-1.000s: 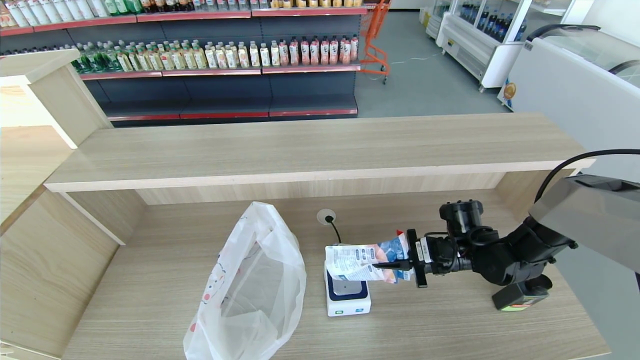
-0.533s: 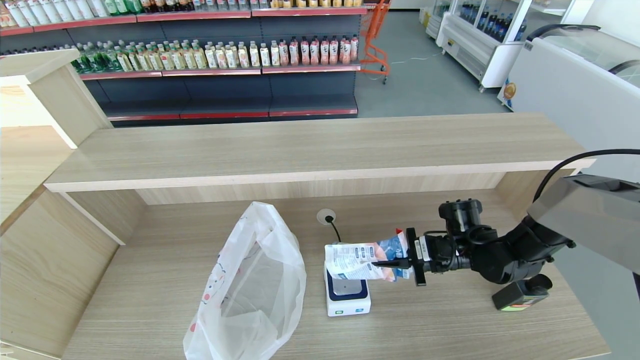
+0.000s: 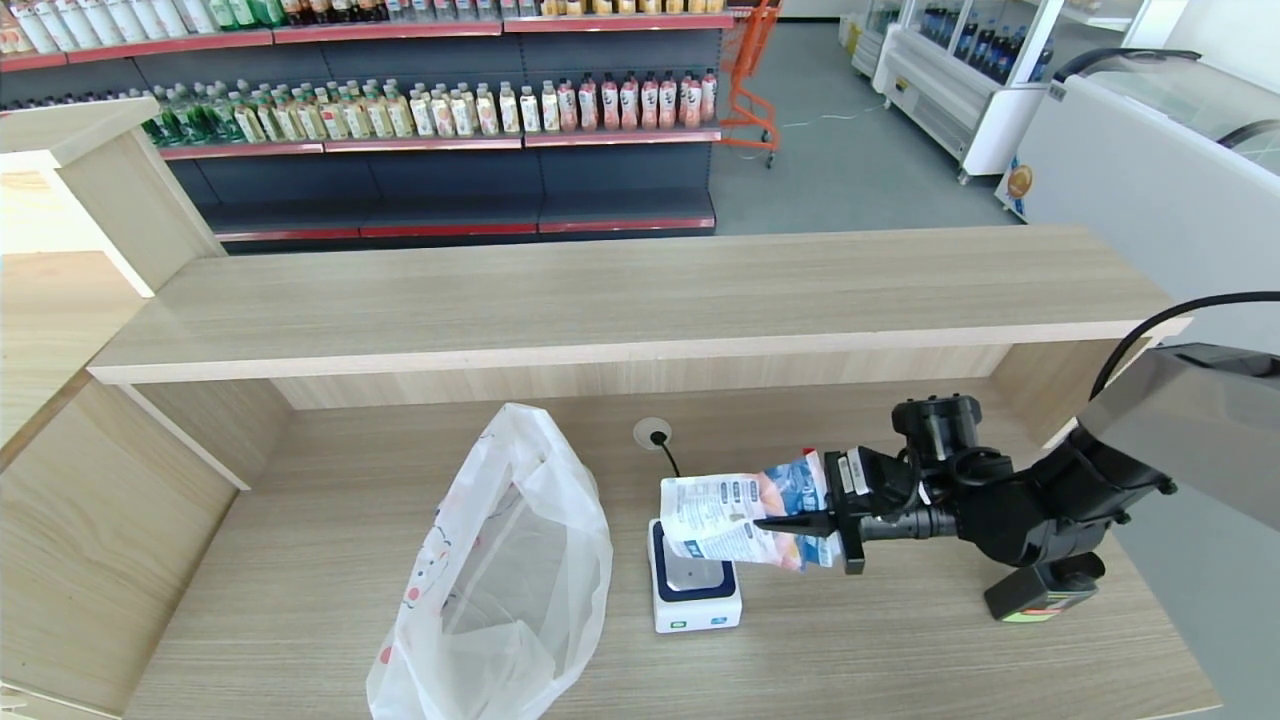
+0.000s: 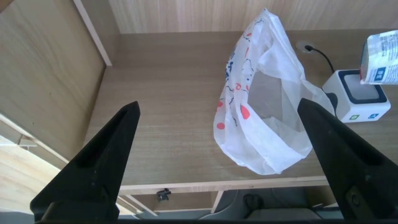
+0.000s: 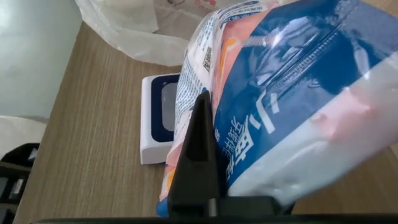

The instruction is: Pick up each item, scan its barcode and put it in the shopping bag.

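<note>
A blue, white and pink snack pouch (image 3: 738, 518) hangs over the white barcode scanner (image 3: 697, 592), with my right gripper (image 3: 815, 525) shut on its right end. In the right wrist view the pouch (image 5: 292, 93) fills most of the frame beside one dark finger (image 5: 199, 155), and the scanner (image 5: 155, 118) lies below it. The white plastic shopping bag (image 3: 500, 570) stands open to the left of the scanner. My left gripper (image 4: 217, 109) is open, out of the head view and holding nothing.
A black and green device (image 3: 1040, 597) lies on the counter at the right, under my right arm. A cable runs from a grommet (image 3: 652, 433) to the scanner. A raised wooden ledge (image 3: 640, 300) borders the far side, with side walls left and right.
My right gripper has shifted slightly to the right and up with the pouch, which now tilts a little more. The bag and scanner have not moved.
</note>
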You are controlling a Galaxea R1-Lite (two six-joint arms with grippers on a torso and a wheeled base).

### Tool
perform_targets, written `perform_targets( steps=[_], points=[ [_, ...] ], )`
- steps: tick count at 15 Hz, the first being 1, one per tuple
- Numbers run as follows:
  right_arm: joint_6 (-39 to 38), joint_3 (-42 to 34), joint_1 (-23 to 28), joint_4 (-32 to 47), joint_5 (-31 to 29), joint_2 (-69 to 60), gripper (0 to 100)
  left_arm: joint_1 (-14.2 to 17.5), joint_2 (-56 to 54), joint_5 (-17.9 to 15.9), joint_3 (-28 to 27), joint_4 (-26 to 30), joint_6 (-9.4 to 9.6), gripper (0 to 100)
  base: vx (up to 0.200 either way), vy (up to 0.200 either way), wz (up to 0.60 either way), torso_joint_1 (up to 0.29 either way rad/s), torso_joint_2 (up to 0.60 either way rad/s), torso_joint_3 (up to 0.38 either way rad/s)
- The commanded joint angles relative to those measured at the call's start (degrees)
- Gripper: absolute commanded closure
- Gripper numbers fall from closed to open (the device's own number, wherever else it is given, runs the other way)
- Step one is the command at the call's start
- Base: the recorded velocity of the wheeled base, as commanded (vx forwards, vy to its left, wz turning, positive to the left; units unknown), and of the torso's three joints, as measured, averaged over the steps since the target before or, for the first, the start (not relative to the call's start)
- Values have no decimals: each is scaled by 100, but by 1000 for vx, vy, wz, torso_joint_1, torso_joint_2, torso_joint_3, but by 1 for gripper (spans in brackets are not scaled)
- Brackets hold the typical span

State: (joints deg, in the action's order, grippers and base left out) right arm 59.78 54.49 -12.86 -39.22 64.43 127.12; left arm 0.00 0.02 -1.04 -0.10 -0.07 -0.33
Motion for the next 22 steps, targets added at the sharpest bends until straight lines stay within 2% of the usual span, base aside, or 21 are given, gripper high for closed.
perform_targets(
  steps=[1,4,7,8,9,10,12,15,20,22],
  points=[
    [-951,-501,170,-7,26,-865,100,0,-2,-2,1,-1,-2,0,0,0,0,0,0,0],
    [-3394,-1459,390,-25,-106,-2262,100,0,-2,-2,1,-1,-2,0,0,0,0,0,0,0],
    [-6066,-1767,179,-25,-923,-2869,100,0,-2,-2,1,-1,-2,0,0,0,0,0,0,0],
    [-6066,-1767,179,-25,-923,-2869,100,0,-2,-2,1,-1,-2,0,0,0,0,0,0,0],
    [-7552,-1477,-560,-42,-2092,-2649,100,0,-2,-2,1,-1,-2,0,0,0,0,0,0,0],
    [-8009,-1248,-938,-42,-2391,-2482,100,0,-2,-2,1,-1,-2,0,0,0,0,0,0,0],
    [-8518,-738,-1482,-7,-2690,-2042,100,0,-2,-2,1,-1,-2,0,0,0,0,0,0,0],
    [-8650,-395,-1975,72,-2734,-1462,100,0,-2,-2,1,-1,-2,0,0,0,0,0,0,0],
    [-8413,-352,-2203,90,-2699,-777,100,0,-2,-2,1,-1,-2,0,0,0,0,0,0,0],
    [-7965,-343,-2273,90,-2690,-583,100,0,-2,-2,1,-1,-2,0,0,0,0,0,0,0]
  ],
)
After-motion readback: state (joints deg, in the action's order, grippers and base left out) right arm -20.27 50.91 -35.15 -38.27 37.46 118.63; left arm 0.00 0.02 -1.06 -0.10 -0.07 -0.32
